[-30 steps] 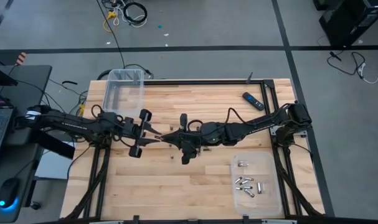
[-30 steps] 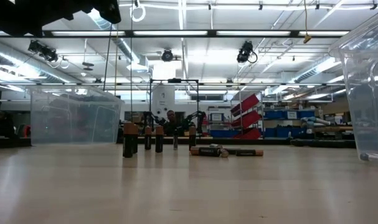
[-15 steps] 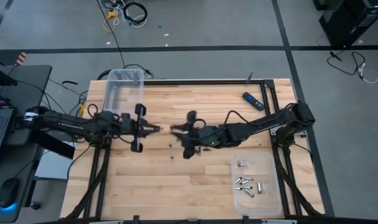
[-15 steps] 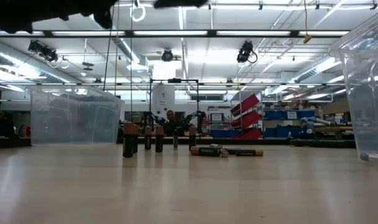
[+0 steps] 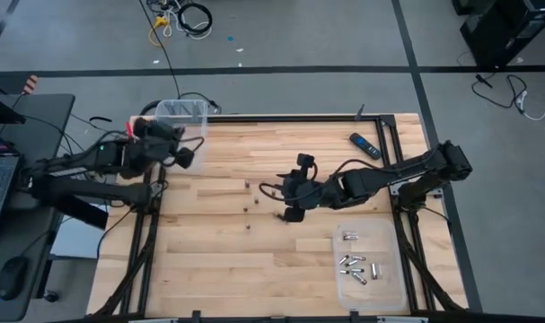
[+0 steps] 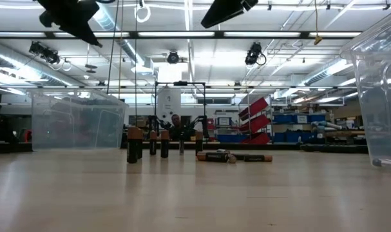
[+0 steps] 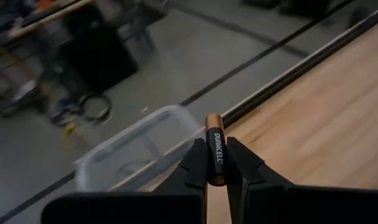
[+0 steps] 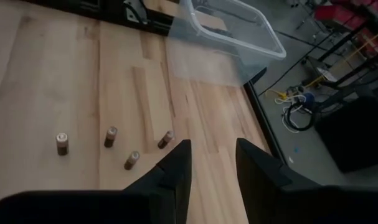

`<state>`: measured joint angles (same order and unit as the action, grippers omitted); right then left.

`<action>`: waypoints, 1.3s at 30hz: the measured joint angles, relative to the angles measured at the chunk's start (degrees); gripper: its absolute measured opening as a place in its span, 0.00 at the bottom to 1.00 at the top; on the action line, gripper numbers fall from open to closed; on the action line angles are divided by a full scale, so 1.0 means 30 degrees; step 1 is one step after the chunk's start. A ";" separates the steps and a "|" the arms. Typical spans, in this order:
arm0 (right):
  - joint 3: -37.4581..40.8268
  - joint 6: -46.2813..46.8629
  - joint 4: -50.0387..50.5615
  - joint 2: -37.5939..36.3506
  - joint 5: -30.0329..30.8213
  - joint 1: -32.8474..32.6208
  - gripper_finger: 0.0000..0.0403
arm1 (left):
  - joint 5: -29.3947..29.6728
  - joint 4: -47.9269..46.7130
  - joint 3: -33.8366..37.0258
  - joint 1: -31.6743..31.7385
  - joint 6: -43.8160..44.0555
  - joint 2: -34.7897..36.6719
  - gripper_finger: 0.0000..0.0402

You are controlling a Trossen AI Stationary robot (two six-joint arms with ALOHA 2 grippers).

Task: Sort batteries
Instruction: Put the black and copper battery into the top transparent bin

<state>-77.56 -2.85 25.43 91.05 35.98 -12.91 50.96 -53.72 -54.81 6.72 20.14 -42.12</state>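
Note:
A black battery with a copper end [image 7: 215, 148] sits in my shut left gripper [image 7: 215, 163], which hangs above the table's far left corner [image 5: 191, 148], beside the clear bin [image 5: 182, 121]. Several dark batteries [image 8: 111, 137] stand on the wood near the table's middle [image 5: 250, 199], on their flat ends. In the low view two more [image 6: 234, 156] lie on their sides. My right gripper [image 8: 210, 155] hovers open over the middle of the table [image 5: 276, 190], with nothing between its fingers. My left gripper pinches the battery's black body [image 7: 215, 168] between its two fingers, on the half away from the copper end. The battery lies along the fingers, and its copper end [image 7: 213, 121] sticks out past the fingertips. It is lifted clear of the table.
A second clear bin [image 5: 391, 260] at the near right holds several silvery batteries [image 5: 353, 265]. A black-and-blue remote [image 5: 364, 144] lies at the far right. Black frame rails [image 5: 299, 117] run along the table's edges. Bare wood stretches across the near left.
The two grippers, which met tip to tip above the table's middle, have parted. My left gripper has swung toward the far left corner, ending beside the clear bin. My right gripper has drawn back toward the table's right edge.

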 joint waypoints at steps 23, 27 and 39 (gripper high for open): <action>0.0000 0.0940 0.0000 0.0007 -0.2961 0.0102 0.27 | -1.3365 -0.6606 -0.1229 1.1410 -0.7279 -0.6955 0.04; 0.0000 0.0940 0.0022 0.0007 -0.3027 0.0102 0.27 | -1.3368 -0.6711 -0.1221 1.1855 -0.7781 -0.7919 0.08; 0.0000 0.0955 -0.0018 0.0178 -0.3034 0.0117 0.27 | -1.2945 -0.4728 -0.1221 1.1889 -0.9069 -0.8188 0.30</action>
<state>-77.56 0.01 25.38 91.58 26.87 -12.55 12.12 -67.91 -58.48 42.39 -7.07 -66.69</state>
